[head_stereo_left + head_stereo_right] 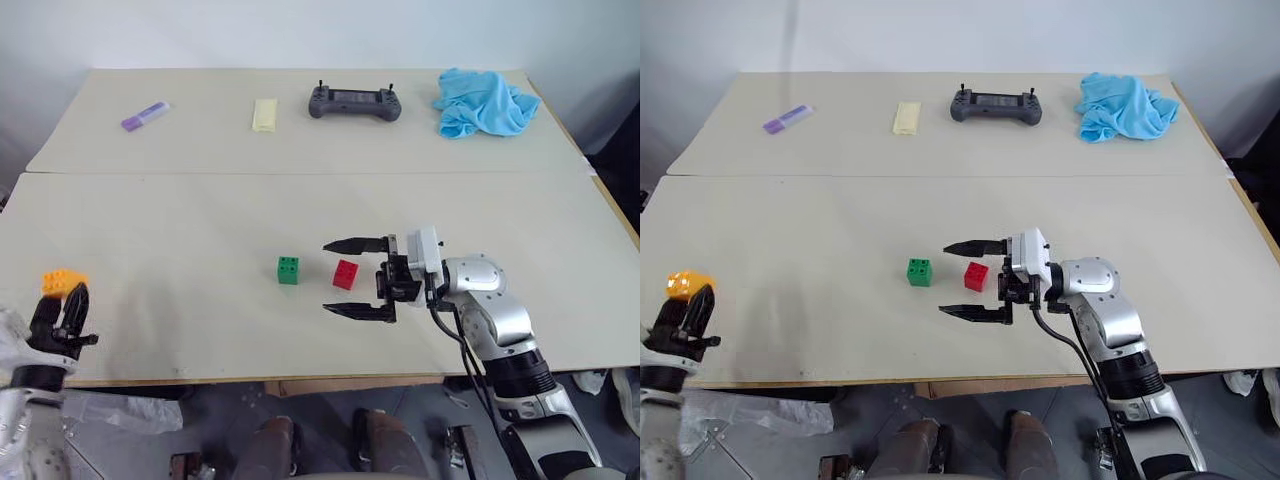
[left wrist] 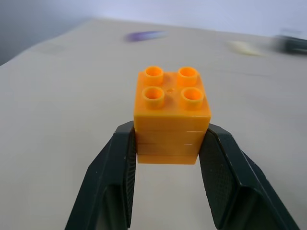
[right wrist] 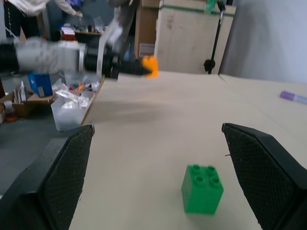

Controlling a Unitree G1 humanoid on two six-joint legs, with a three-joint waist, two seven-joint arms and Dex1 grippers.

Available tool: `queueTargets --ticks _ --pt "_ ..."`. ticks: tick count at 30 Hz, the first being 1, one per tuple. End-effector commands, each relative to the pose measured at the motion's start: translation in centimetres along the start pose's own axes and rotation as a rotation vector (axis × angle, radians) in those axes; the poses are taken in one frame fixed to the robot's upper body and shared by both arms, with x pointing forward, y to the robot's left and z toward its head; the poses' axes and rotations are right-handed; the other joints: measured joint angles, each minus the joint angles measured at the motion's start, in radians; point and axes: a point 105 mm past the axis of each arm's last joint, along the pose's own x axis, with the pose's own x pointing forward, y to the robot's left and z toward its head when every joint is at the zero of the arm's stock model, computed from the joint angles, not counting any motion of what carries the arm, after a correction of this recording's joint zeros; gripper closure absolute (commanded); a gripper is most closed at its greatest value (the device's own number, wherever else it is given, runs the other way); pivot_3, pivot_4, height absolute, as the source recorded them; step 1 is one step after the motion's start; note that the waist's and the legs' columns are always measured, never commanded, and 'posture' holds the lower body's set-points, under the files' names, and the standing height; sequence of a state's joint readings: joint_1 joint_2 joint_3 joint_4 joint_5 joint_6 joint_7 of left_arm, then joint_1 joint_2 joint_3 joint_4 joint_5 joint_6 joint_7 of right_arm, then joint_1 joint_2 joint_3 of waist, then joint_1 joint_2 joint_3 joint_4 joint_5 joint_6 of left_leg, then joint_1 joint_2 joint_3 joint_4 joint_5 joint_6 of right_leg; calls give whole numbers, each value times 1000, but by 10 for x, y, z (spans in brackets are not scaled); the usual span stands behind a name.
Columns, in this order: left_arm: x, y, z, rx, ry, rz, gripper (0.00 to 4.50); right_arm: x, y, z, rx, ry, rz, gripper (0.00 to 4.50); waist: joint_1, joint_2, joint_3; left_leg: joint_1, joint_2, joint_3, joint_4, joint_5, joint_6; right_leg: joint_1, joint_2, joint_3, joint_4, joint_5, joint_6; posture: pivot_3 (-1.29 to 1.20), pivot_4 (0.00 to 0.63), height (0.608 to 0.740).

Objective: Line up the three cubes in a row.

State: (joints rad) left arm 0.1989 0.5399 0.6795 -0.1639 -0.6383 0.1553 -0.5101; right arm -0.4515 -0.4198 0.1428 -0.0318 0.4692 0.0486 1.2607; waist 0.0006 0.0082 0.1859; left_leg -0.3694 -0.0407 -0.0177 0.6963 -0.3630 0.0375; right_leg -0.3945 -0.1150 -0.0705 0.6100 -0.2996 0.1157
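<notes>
Two pale table [image 1: 200, 330] tops stood pushed together in front of a plain wall. At the near left edge, the left claw [image 1: 67, 302] squeezed the orange cube [image 2: 171, 115] between its fingers, lifted off the table. Near the middle, the right claw [image 1: 352, 277] hung level, spread wide above the red cube [image 1: 345, 274]. The green cube [image 1: 288, 270] sat just beside the red one. Far back lay a purple marker [image 1: 145, 116], a pale yellow bar [image 1: 264, 114], a black game controller [image 1: 355, 102] and a blue cloth [image 1: 484, 103].
</notes>
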Motion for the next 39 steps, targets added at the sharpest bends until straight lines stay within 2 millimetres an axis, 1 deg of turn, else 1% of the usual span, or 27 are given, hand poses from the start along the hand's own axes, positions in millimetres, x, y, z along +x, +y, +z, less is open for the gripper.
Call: queueTargets --ticks 1,3,4,6,8,9,11,13,15,18,21,26,30,32,33,35,37,39 --pt "18 -47 18 74 43 -422 2783 -15 -4 8 -48 18 -52 0 -1 2 0 0 0 0 0 0 0 1 -1 1 0 0 0 0 150 740" --pt "35 -70 19 155 118 -693 2783 -29 -7 5 -51 59 -95 0 7 2 1 1 -1 0 0 0 0 1 -1 1 0 0 0 0 150 740" --pt "43 -76 15 211 157 -804 2783 -36 -7 3 -52 80 -116 0 7 3 1 0 -1 -1 0 0 1 1 -1 -1 0 0 0 0 150 740" --pt "51 -83 -1 313 235 -1001 2783 -47 -8 0 -55 119 -145 0 9 6 2 0 -2 0 -1 1 1 1 0 -1 0 0 0 0 150 740" --pt "60 -81 -15 365 305 -1106 2783 -54 -8 -1 -57 141 -167 0 -3 7 1 0 -2 2 -3 1 1 -1 1 -1 1 0 0 0 150 740" --pt "64 -80 -21 356 339 -1135 2783 -56 -7 -1 -59 147 -178 0 -7 7 1 2 -2 3 -5 1 1 -1 1 -1 2 0 0 0 150 740" --pt "78 -81 -27 372 347 -1168 2783 -61 -6 0 -64 156 -203 0 -17 7 1 0 0 9 -6 1 1 -7 5 -6 3 0 1 0 150 740" --pt "89 -85 -32 392 353 -1203 2783 -64 -5 1 -69 161 -230 0 -19 5 2 -1 -1 14 -7 1 2 -14 6 -11 10 0 1 0 150 740" --pt "98 -89 -35 403 344 -1225 2783 -67 -3 1 -68 166 -252 0 -21 4 3 -2 -1 19 -7 2 3 -16 2 -20 12 0 1 0 150 740" --pt "109 -99 -39 406 336 -1256 2783 -69 3 0 -66 175 -279 0 -19 2 3 -2 -2 22 -5 2 5 -15 -2 -27 12 0 1 0 150 740" --pt "113 -106 -42 412 336 -1288 2783 -71 7 1 -64 180 -299 0 -9 2 4 -2 -2 23 -2 2 5 -14 -2 -28 12 1 3 0 150 740" --pt "113 -115 -49 403 341 -1340 2783 -76 10 2 -69 194 -334 0 2 1 4 -2 -1 23 2 2 5 -13 -2 -28 14 2 3 0 150 740" --pt "107 -110 -54 396 380 -1349 2783 -76 12 2 -68 196 -339 0 2 1 4 -2 -1 23 3 2 6 -13 -3 -28 14 2 3 0 150 740" --pt "103 -102 -57 389 433 -1336 2239 -77 12 2 -67 197 -337 0 2 1 4 -2 -1 23 3 2 6 -13 -3 -28 15 2 3 0 150 740" --pt "102 -99 -58 396 442 -1326 2076 -77 12 2 -66 197 -337 0 1 1 4 -2 -1 23 3 2 6 -13 -3 -28 15 2 3 0 150 740" --pt "104 -96 -56 400 436 -1304 1500 -77 12 2 -64 196 -335 0 1 1 3 -2 -1 23 3 2 6 -13 -2 -28 15 2 3 0 150 740" --pt "108 -93 -50 399 392 -1257 859 -77 12 1 -62 196 -330 0 1 1 3 -2 -1 23 3 2 6 -13 -2 -28 15 2 3 0 150 740" --pt "110 -85 -40 401 340 -1210 270 -77 10 1 -59 193 -324 0 0 1 3 -2 -1 23 3 2 6 -13 -2 -28 15 2 3 0 150 740"
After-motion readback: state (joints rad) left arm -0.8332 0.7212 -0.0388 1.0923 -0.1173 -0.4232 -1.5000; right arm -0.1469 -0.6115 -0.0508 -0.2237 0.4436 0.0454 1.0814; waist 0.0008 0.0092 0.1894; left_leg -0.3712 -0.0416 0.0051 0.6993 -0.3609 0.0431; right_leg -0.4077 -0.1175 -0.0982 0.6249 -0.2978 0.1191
